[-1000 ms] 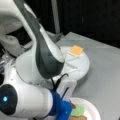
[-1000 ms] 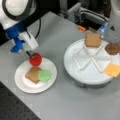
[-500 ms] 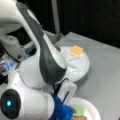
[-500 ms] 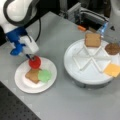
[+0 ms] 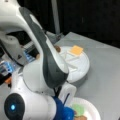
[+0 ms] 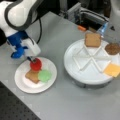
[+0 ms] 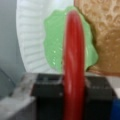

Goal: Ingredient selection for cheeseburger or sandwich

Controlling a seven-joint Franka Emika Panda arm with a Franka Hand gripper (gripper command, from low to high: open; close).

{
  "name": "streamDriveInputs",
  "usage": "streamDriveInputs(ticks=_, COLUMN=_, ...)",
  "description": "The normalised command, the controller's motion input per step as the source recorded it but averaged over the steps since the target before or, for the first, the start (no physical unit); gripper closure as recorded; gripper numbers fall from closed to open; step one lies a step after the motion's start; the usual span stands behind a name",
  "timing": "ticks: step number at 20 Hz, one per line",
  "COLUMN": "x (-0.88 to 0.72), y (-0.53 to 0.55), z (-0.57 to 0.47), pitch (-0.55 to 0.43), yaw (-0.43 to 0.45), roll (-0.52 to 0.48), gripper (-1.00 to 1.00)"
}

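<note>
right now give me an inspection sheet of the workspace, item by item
surface: grey table, dark perforated strip at a front view's bottom left.
job's things: white plate holds one toast square and a green disc; red disc held on edge above them. Segmented tray holds another toast square, brown patty, yellow cheese square.
clutter: small orange item behind the tray.
grippers: gripper shut on the red disc, over the plate.
cables: black cable hanging beside the arm.
surroundings: dark backdrop, equipment behind the table.
</note>
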Motion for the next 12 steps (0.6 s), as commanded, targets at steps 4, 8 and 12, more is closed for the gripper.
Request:
streamDriveInputs(ticks=4, x=0.25, y=-0.07, z=-0.05, pitch=-0.026, yaw=0.183, roll=-0.034, gripper=1.0)
streamDriveInputs(ticks=8, x=0.24, y=-0.08, z=-0.05, pitch=-0.032, yaw=0.172, roll=-0.028, gripper=1.0)
streamDriveInputs(ticks=12, x=0.22, y=-0.1, z=-0.06, pitch=-0.04, yaw=0.176, roll=-0.024, gripper=1.0)
